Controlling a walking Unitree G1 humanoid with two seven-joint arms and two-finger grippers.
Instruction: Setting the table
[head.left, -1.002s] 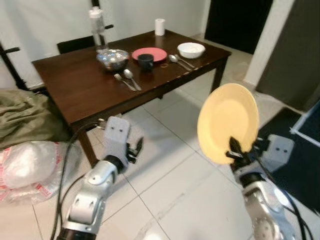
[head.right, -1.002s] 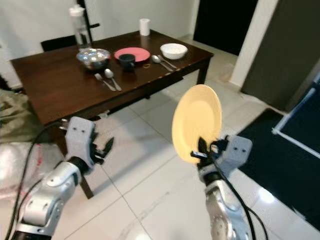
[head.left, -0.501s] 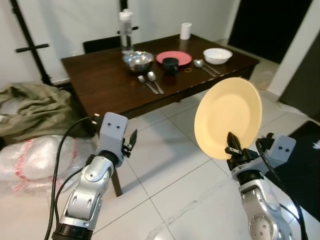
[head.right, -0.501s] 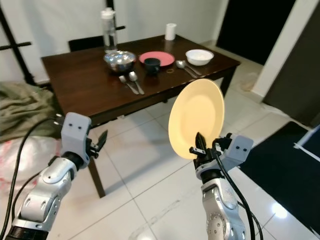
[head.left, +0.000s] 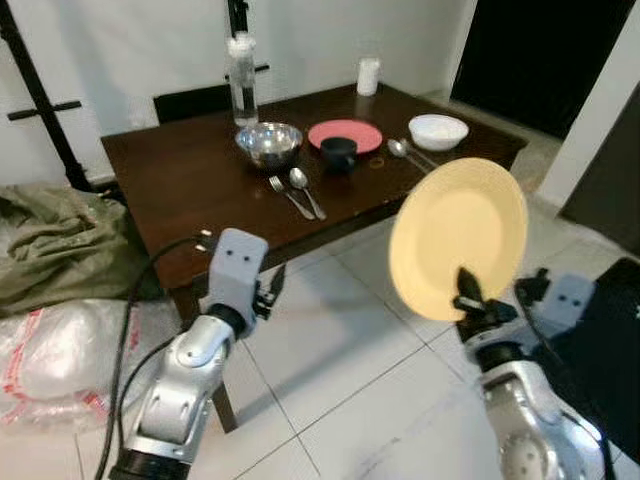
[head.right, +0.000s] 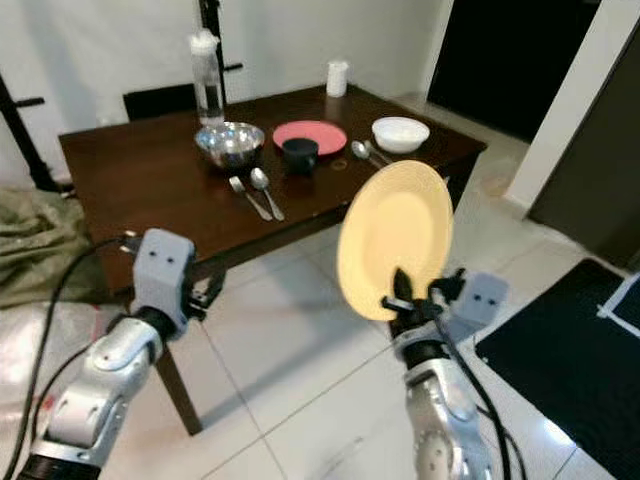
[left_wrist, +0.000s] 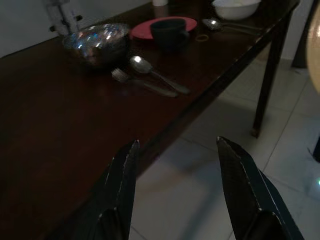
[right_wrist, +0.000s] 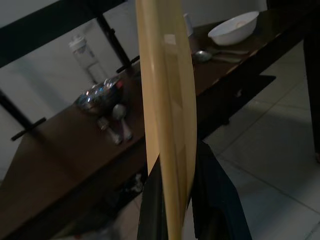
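Note:
My right gripper (head.left: 468, 296) is shut on the lower rim of a yellow plate (head.left: 458, 238), holding it upright above the tiled floor, short of the dark wooden table (head.left: 190, 185). In the right wrist view the plate (right_wrist: 166, 110) shows edge-on between the black fingers (right_wrist: 215, 200). On the table stand a steel bowl (head.left: 269, 144), a pink plate (head.left: 345, 134) with a dark cup (head.left: 338, 152), a white bowl (head.left: 438, 131), and spoons (head.left: 300, 190). My left gripper (left_wrist: 177, 190) is open and empty at the table's near edge.
A clear bottle (head.left: 240, 78) and a white cup (head.left: 368, 76) stand at the table's far side, with a dark chair (head.left: 190, 102) behind. A green cloth heap (head.left: 55, 245) and a plastic bag (head.left: 60, 345) lie on the floor at left. A dark doorway (head.left: 540, 50) is at right.
The camera has moved closer to the table and shifted sideways. The right gripper still holds the plate upright; the left gripper now sits nearer the table's edge.

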